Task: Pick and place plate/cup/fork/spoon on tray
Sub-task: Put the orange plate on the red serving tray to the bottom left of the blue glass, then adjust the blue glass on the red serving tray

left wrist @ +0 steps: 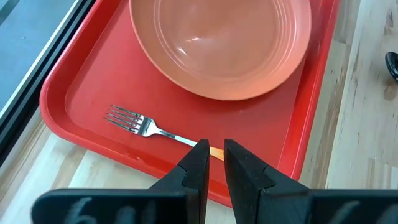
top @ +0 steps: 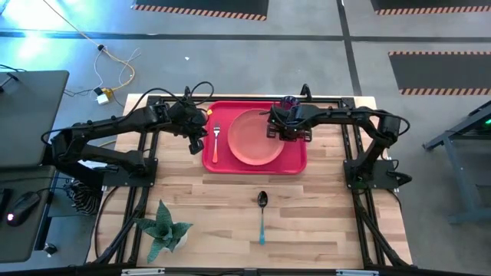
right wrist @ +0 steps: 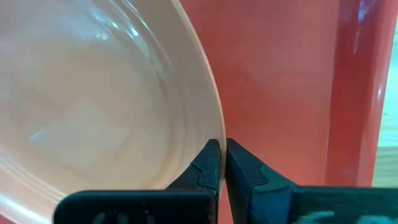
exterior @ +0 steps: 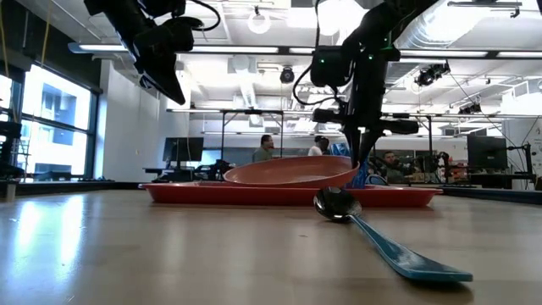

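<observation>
Nearest of all, the small spoon (top: 261, 213) with a dark shiny metal bowl and a thin light-blue handle lies alone on the wooden table (top: 322, 199). Its long side runs front to back, with the bowl end toward the big red plastic tray (top: 295, 163). It is well apart from both arms, so it still has to go on the tray.

Farther back, the round salmon-pink plate (top: 255, 136) and the little fork (top: 215, 141) with silver tines and an orange handle are on the tray.

The left gripper (left wrist: 211, 152) hangs above the fork's handle, its fingers nearly closed and holding nothing. The right gripper (right wrist: 221, 149) has its fingers pinched on the plate's rim, lifting that side.

The small dark blue-purple cup (top: 289, 101) sits behind the right gripper.

I think either arm must reach forward about the same way for the spoon.
</observation>
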{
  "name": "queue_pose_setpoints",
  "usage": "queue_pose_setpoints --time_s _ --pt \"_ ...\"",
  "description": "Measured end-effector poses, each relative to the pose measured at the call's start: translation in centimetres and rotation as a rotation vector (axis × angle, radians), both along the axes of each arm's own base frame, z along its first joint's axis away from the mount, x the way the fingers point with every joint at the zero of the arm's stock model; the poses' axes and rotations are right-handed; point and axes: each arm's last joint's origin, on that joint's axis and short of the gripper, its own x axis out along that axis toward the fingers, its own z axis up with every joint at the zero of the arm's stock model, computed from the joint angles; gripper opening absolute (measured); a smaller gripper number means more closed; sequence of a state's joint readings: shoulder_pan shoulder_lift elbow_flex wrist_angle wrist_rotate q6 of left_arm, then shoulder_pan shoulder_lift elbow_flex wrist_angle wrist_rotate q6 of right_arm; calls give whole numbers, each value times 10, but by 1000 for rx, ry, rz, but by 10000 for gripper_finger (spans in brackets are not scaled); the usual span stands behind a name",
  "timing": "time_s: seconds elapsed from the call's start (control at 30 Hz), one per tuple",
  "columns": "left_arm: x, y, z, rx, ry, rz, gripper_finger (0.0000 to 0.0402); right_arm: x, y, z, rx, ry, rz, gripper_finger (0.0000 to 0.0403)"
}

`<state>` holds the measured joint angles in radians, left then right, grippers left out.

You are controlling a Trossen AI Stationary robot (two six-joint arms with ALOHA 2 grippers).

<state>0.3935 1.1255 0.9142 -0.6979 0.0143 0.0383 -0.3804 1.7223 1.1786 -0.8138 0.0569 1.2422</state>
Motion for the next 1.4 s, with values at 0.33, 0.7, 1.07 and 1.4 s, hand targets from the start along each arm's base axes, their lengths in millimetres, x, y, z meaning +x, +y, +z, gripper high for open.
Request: queue_pose_setpoints --time_s 0.33,0.7,1.07,1.4 --pt "0 0 0 0 1 0 40 5 -6 -20 25 43 -1 0" --pt "0 0 0 0 1 0 40 1 -9 -20 26 76 -13 0" --pt "0 0 0 0 1 0 40 0 -9 -21 16 86 2 31" --pt "0 0 0 0 1 0 40 0 -8 -21 20 88 21 73"
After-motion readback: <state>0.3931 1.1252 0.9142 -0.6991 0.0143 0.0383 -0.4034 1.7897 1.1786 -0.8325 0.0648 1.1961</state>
